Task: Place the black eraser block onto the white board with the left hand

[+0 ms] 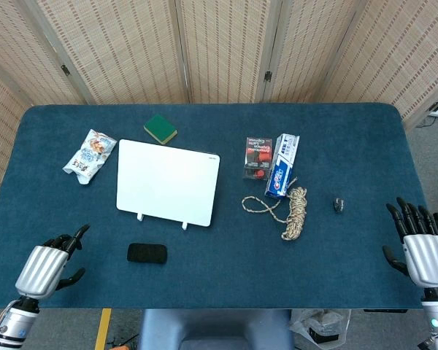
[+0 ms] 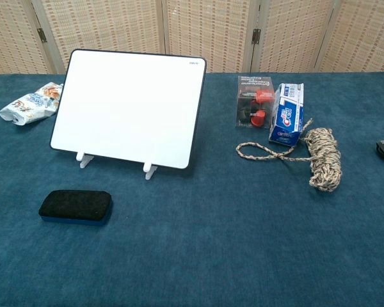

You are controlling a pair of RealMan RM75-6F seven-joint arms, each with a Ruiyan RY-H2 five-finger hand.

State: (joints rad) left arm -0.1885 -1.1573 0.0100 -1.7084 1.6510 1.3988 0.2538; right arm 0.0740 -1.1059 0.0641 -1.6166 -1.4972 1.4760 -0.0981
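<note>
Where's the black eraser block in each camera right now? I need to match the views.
Head view: black eraser block low, left of centre, near the table's front edge.
Chest view: lower left, flat on the cloth.
Shared landmark: white board, standing just behind it.

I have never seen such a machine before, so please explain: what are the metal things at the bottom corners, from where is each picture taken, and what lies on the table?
They are a robot's two hands. The head view looks down from above and shows the left hand and the right hand, both holding nothing. The chest view looks across the table from lower down and shows no hands.

On the blue table a white board leans on small feet, with a black eraser block in front of it. There are also a snack bag, a green pad, a toothpaste box, a small package and a rope.
</note>
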